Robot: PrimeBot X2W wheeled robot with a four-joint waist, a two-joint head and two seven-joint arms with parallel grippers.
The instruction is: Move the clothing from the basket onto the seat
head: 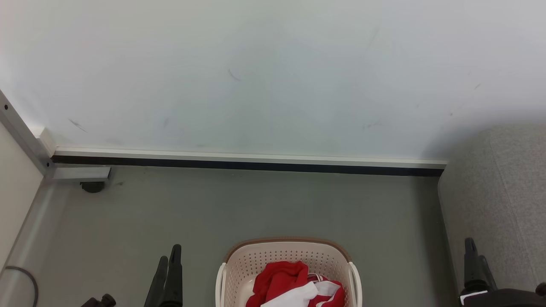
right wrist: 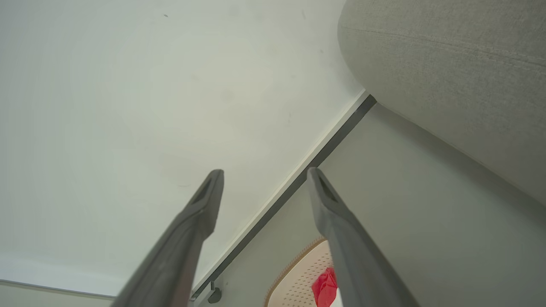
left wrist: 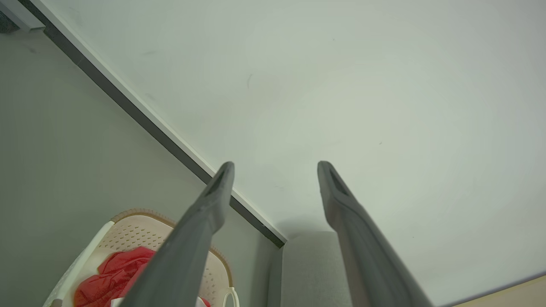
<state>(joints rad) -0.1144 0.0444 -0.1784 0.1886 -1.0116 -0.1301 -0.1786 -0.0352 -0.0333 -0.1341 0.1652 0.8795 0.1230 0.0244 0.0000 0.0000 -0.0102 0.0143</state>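
On the grey floor stands the cream basket (head: 239, 273), cut off by the bottom edge of the head view. The red clothing (head: 279, 277) with a white panel lies bunched inside it. My left gripper (head: 169, 256) hovers left of the basket, open and holding nothing. The left wrist view has the open gripper (left wrist: 276, 168) with the basket (left wrist: 128, 232) and clothing (left wrist: 113, 275) at lower left. My right gripper (head: 472, 252) is beside the grey seat (head: 503, 204), also open. In the right wrist view its open fingers (right wrist: 265, 174) point at the wall, with the seat (right wrist: 448, 64), basket (right wrist: 298, 273) and clothing (right wrist: 324, 286).
A pale wall (head: 273, 76) with a white and black baseboard (head: 256, 164) closes the far side. At the left stand a cream panel, a metal frame rail (head: 81, 172) and its black foot (head: 93, 186). A grey cable (head: 30, 277) curves at the lower left.
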